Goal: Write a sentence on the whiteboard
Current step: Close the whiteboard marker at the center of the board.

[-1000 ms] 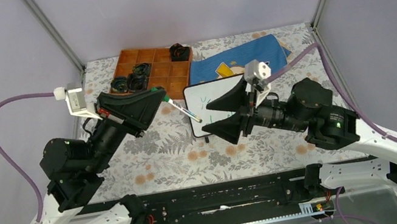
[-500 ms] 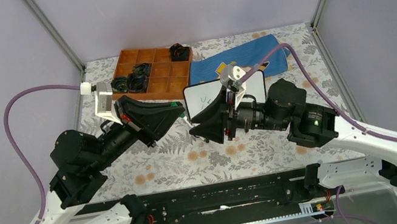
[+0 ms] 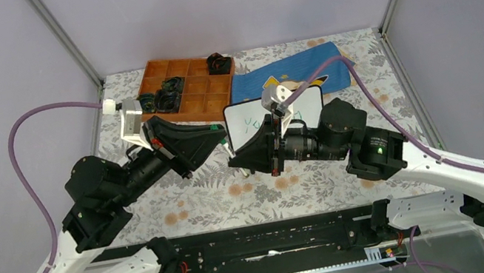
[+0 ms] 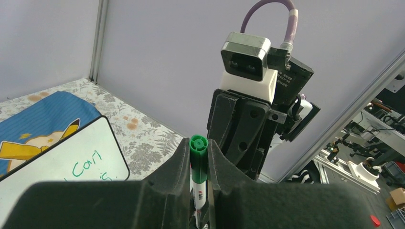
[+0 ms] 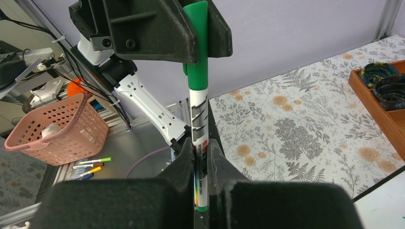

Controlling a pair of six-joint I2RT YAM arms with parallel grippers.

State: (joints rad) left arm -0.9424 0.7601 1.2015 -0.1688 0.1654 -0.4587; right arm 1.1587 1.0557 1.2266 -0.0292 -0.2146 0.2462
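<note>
A: How does the whiteboard (image 3: 244, 116) look?
B: White, thin black frame, rounded corners, lying on the flowered surface (image 3: 190, 198) just in front of the blue cloth (image 3: 252, 82). It carries green writing (image 4: 88, 166); from the left wrist only "Can" reads clearly.
A: And the claws?
B: The left claw (image 4: 198, 153) is pressed onto the green marker (image 4: 198, 164) near its end. The right claw (image 5: 201, 160) pinches the same marker's barrel lower down, both by the board's left edge
</note>
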